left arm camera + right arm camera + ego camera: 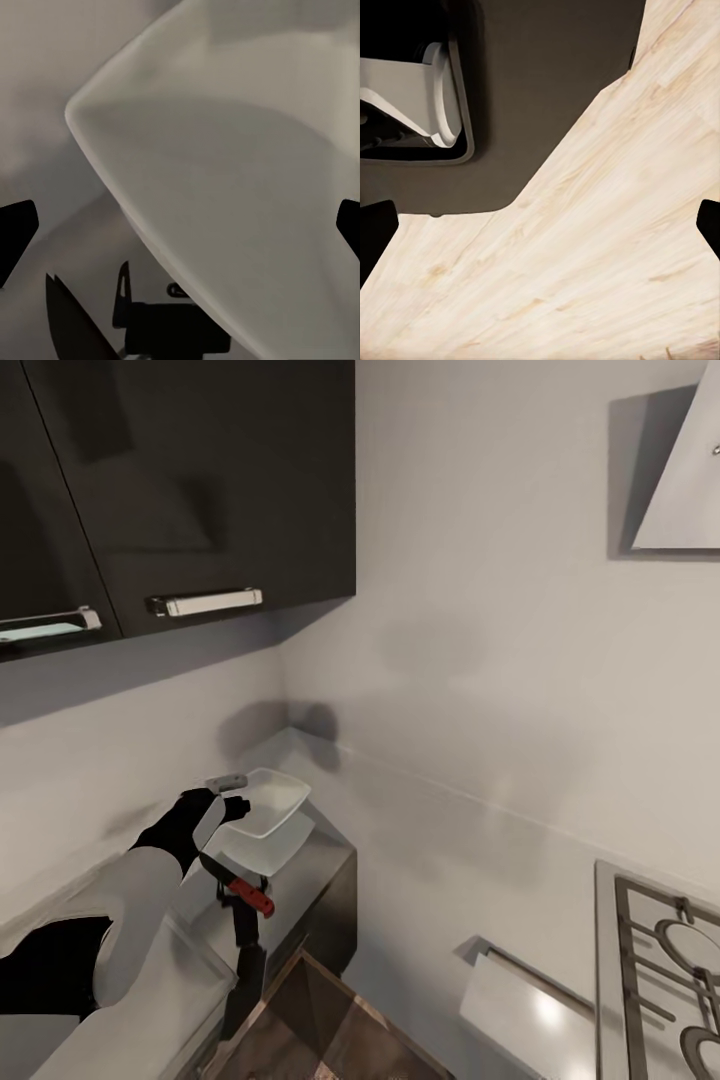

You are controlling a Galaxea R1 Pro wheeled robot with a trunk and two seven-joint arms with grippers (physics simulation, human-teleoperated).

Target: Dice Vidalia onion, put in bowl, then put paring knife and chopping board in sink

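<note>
White bowl (268,815): squarish with rounded corners, it rests on the grey surface (325,855) in the corner of the kitchen; in the left wrist view the bowl (247,202) is very near and looks tilted.
Red-handled paring knife (240,888): just below the bowl in the head view, dark blade toward the left arm, handle pointing away from it; whether it lies on the surface or is held, I cannot tell.
Left gripper (222,807): at the near rim of the bowl, at the end of the black and white arm; in the left wrist view the left gripper (180,225) has its two dark fingertips (16,225) at opposite edges of the picture, spread wide, with nothing between them.
Right gripper (540,225): fingers spread wide also, over the pale wood-plank floor (600,255), beside a dark base part (525,112).
Black cabinets (170,480): on the wall above, with pale handles (205,602).
Stove grate (665,970): at the lower right of the head view.
</note>
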